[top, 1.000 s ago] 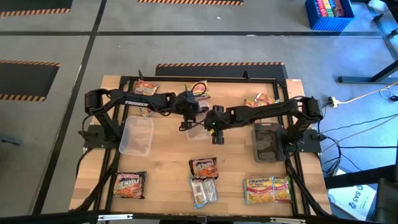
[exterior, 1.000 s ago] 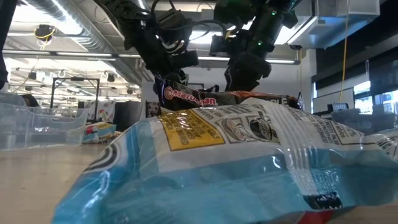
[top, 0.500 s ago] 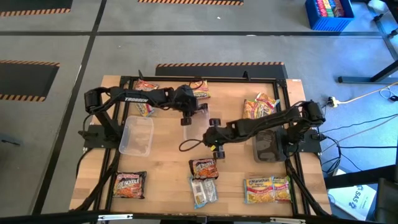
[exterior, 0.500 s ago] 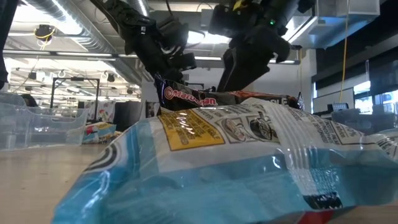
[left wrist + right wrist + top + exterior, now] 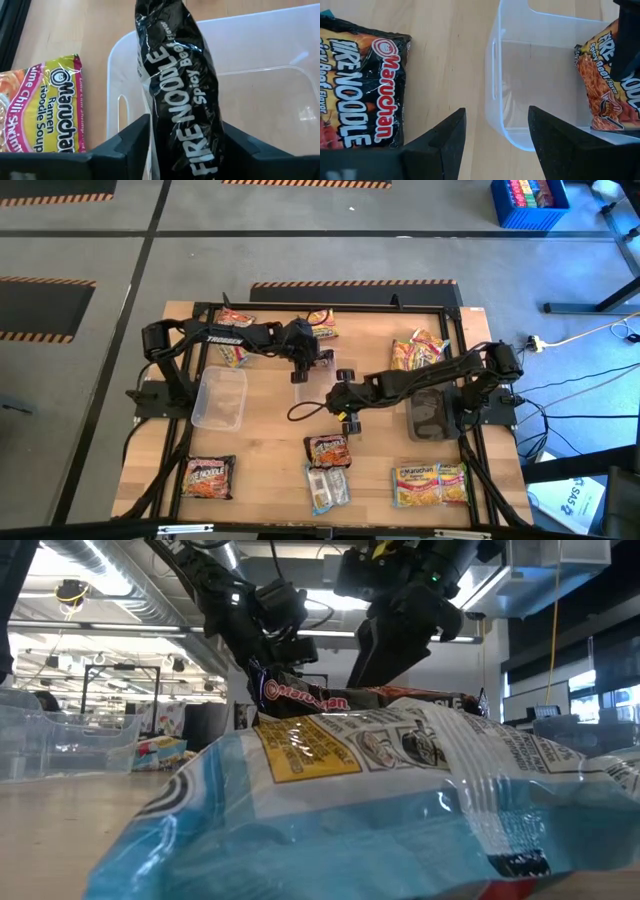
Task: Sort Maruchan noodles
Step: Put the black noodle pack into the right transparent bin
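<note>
My left gripper [image 5: 184,125] hangs over a clear bin [image 5: 260,65] in the middle of the table, its fingers on either side of a dark Fire Noodle packet [image 5: 175,75] that slants down into the bin. The right wrist view shows the same packet [image 5: 605,95] inside that bin [image 5: 520,65]. My right gripper [image 5: 497,120] is open and holds nothing. It stands above bare wood between the bin and another dark Maruchan packet [image 5: 360,90], nearer the front edge [image 5: 345,418]. My left gripper has the dark packet's near end [image 5: 200,155] between its two fingers, which slant down from above and lie on either side of its length. One finger [image 5: 235,145] lies against the packet's edge, and a thin gap shows at the other. Whether it pinches the packet, I cannot tell. The packet's far end is down inside the bin.
A second clear bin [image 5: 220,398] stands at the left and a dark-filled one [image 5: 430,410] at the right. Packets lie along the front: orange-dark [image 5: 209,477], dark [image 5: 328,450], light blue [image 5: 328,487] and yellow-pink [image 5: 430,483]. More lie at the far edge [image 5: 235,320] and far right [image 5: 418,350].
My right gripper has drawn back from the middle bin toward the table's near edge and then kept still. My left gripper has shifted a little over the bin with the dark packet between its fingers.
</note>
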{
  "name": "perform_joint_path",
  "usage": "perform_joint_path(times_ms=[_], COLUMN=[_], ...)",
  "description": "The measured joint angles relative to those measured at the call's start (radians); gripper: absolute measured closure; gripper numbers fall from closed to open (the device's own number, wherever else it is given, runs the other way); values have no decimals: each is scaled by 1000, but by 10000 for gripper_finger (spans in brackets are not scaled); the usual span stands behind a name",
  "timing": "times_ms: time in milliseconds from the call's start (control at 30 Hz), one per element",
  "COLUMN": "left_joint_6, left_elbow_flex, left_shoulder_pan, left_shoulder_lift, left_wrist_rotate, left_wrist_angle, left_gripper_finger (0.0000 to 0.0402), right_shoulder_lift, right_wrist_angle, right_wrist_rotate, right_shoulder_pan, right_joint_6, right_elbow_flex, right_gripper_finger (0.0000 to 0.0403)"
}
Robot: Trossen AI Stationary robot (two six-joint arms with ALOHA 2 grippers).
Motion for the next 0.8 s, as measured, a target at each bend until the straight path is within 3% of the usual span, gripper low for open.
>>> perform_joint_path(times_ms=[300, 467, 800], left_joint_6=[-28, -30, -32], left_elbow_flex=[-2, -2, -2], left_shoulder_pan=[0, 2, -10], left_shoulder_lift=[-16, -51, -66], left_wrist_rotate=[-32, -110, -100], left_wrist_angle=[-12, -11, -16], left_gripper_finger=[192, 192, 191], right_shoulder_lift=[0, 0, 0], right_wrist_angle=[-3, -5, -7], right_wrist_rotate=[0, 0, 1], right_shoulder_pan=[0, 0, 0], right_joint_6=[0, 0, -1], right_elbow_flex=[0, 0, 0], right_gripper_finger=[205, 205, 205])
